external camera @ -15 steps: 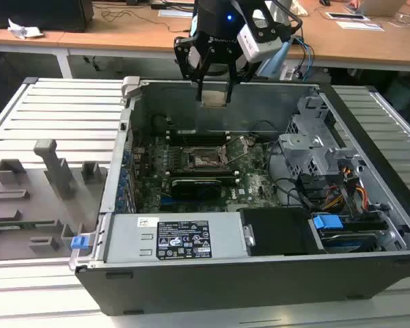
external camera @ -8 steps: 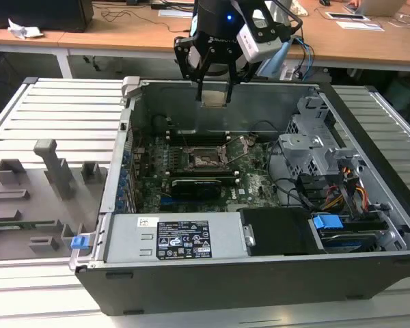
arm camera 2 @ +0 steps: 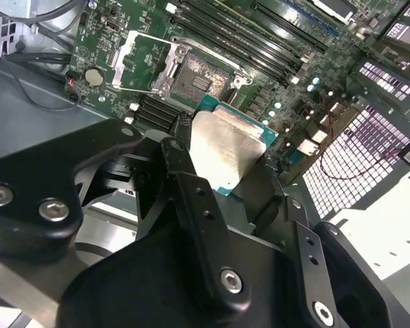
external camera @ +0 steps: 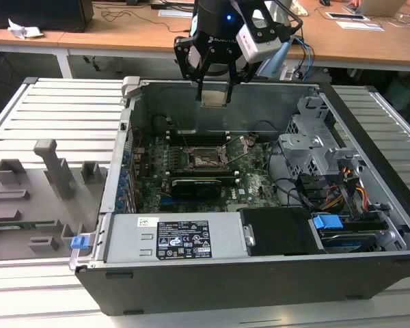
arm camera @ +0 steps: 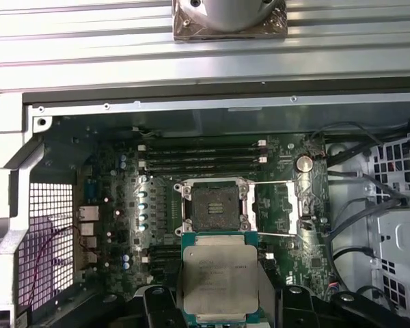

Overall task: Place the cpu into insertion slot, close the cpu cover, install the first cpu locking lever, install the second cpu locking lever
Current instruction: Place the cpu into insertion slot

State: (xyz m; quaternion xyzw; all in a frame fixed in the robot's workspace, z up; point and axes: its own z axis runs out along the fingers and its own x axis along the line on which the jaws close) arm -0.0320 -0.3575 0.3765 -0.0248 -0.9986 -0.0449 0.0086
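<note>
My gripper (external camera: 214, 100) hangs above the open computer case, shut on the cpu (external camera: 214, 95), a flat square chip with a silvery face. In both wrist views the cpu (arm camera: 219, 277) (arm camera 2: 225, 154) sits between the black fingers (arm camera 2: 180, 158). Below it on the motherboard lies the insertion slot (external camera: 206, 158) (arm camera: 215, 205) (arm camera 2: 195, 75), its dark pin field bare. The cpu cover (arm camera: 277, 208) (arm camera 2: 140, 58) is swung open beside the socket, toward the exterior view's right (external camera: 242, 145). Thin wire locking levers (arm camera: 280, 234) stand released along the open cover.
Long memory slots (arm camera: 201, 154) run just beyond the socket. A black expansion card (external camera: 201, 184) lies in front of it, then the power supply (external camera: 178, 239). A drive cage with cables (external camera: 314, 140) stands at the exterior view's right, grey fixtures (external camera: 27, 205) at its left.
</note>
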